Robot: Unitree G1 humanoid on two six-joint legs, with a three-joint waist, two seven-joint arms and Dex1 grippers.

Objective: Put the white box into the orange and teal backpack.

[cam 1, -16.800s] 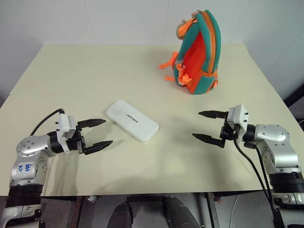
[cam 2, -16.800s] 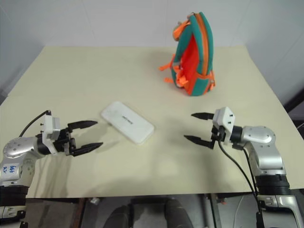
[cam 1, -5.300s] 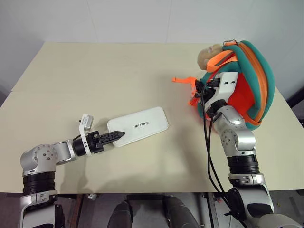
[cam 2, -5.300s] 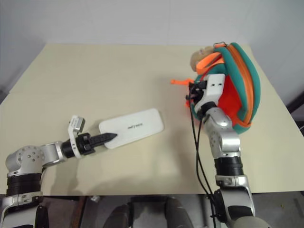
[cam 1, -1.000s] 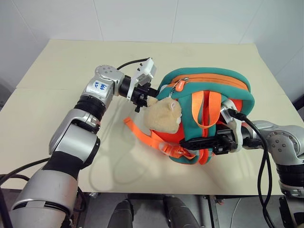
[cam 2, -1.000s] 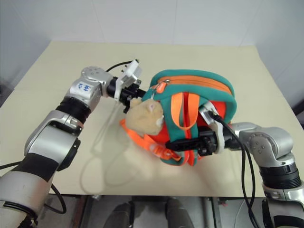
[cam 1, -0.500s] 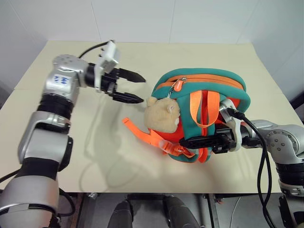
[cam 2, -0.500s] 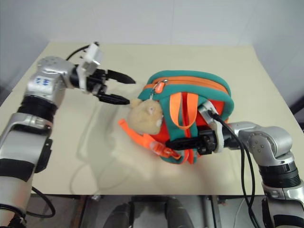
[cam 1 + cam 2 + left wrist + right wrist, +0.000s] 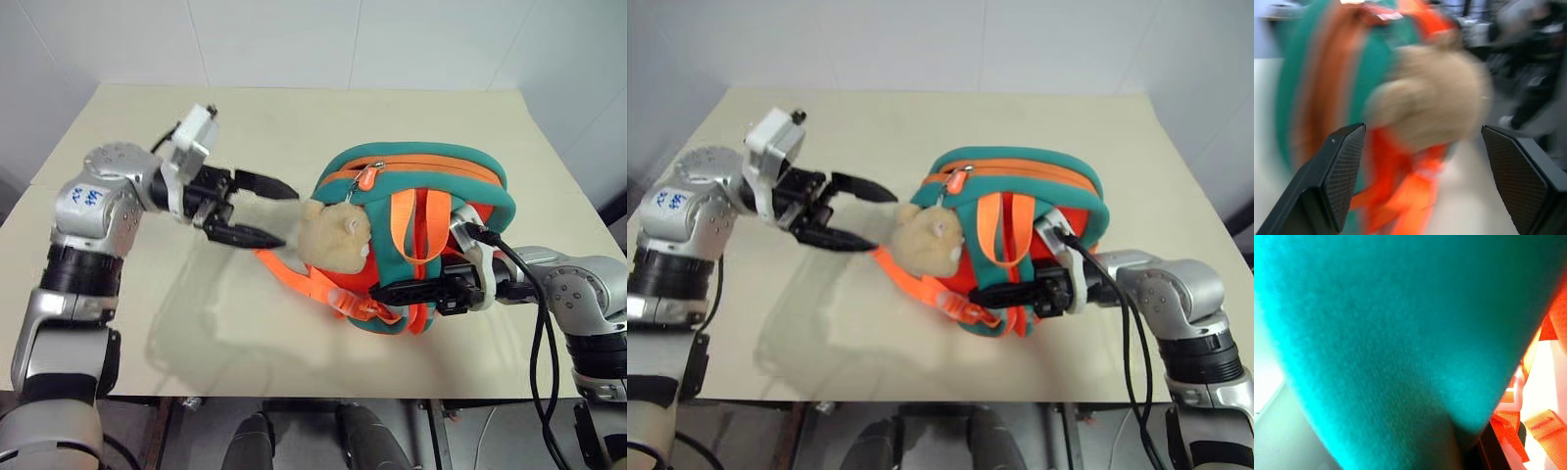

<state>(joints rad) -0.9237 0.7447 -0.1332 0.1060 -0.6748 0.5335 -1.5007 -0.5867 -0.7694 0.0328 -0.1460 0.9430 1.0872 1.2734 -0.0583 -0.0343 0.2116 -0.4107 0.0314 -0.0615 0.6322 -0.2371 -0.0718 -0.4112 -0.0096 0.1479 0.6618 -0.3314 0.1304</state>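
The orange and teal backpack (image 9: 431, 178) lies on the cream table (image 9: 147, 313), zipper side up, its beige plush charm (image 9: 338, 235) hanging at its left end. My left gripper (image 9: 290, 217) is open just left of the charm, fingers pointing at it and apart from it. In the left wrist view the charm (image 9: 1435, 103) sits ahead between the wide-spread fingers (image 9: 1337, 181). My right gripper (image 9: 377, 292) is shut on the backpack's near lower edge, among the orange straps. Teal fabric (image 9: 1400, 333) lies right against the right wrist camera. The white box is out of view.
A loose orange strap (image 9: 294, 276) trails from the backpack onto the table toward my left gripper. The table has open surface left of and behind the backpack. A white wall (image 9: 294, 39) stands behind the far edge.
My left gripper let go at the backpack's top, opened wide and drew back to the left, then sank level with the charm. The right gripper and backpack stayed put.
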